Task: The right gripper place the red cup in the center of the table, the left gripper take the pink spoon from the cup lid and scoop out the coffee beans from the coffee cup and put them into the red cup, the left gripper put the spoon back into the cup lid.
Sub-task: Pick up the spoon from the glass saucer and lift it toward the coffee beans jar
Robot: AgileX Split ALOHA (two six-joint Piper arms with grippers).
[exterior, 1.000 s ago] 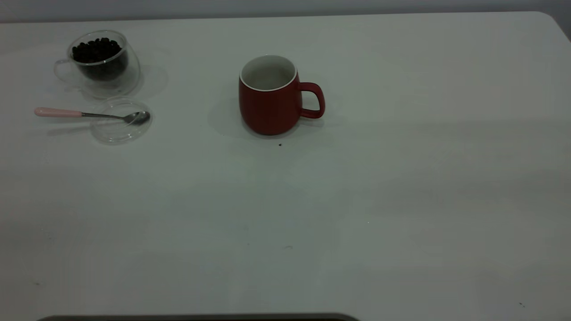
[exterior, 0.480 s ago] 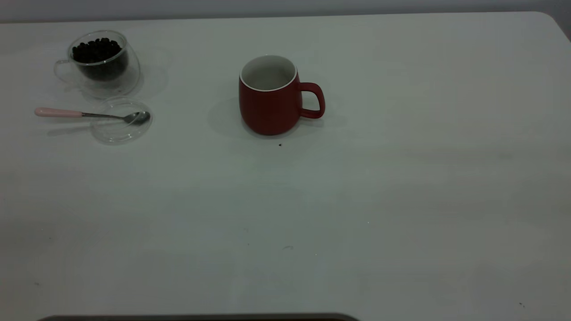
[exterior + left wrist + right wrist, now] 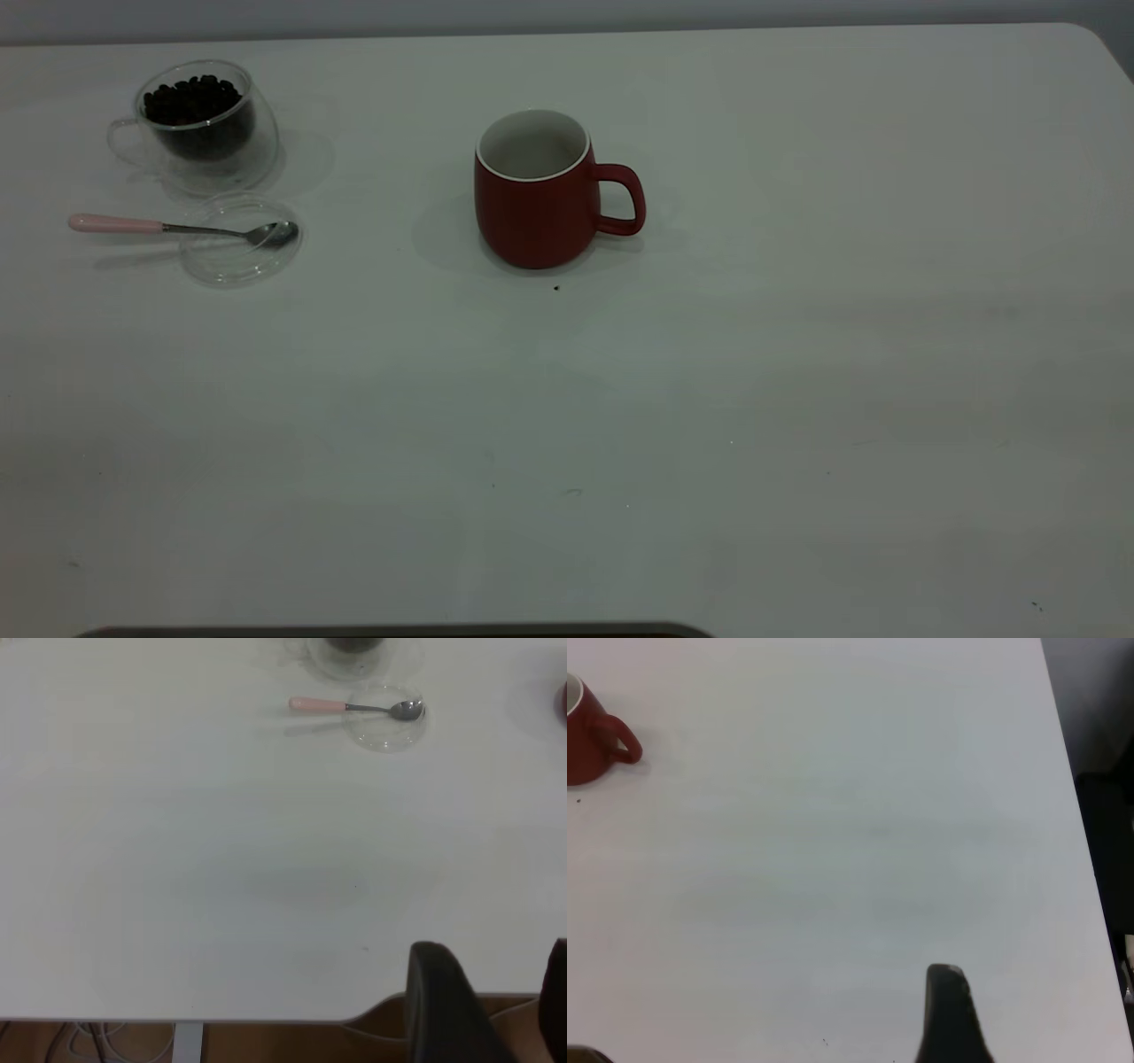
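The red cup [image 3: 540,190] stands upright and empty at the table's [image 3: 797,399] far middle, handle to the right; its edge shows in the right wrist view [image 3: 589,740]. The coffee cup [image 3: 199,120] with coffee beans [image 3: 190,97] stands at the far left. In front of it lies the cup lid [image 3: 241,241], with the pink spoon [image 3: 115,223] resting bowl-in-lid, handle pointing left. It also shows in the left wrist view [image 3: 354,706]. My left gripper [image 3: 500,997] is open and empty above the table's near edge. Only one finger [image 3: 950,1014] of my right gripper [image 3: 961,1023] shows, over bare table far right of the red cup.
A tiny dark speck [image 3: 556,287] lies just in front of the red cup. The table's right edge [image 3: 1072,815] runs close beside my right gripper, with dark floor beyond. Neither arm shows in the exterior view.
Nothing on the table has moved. Faint shading over the table's right half has lightened.
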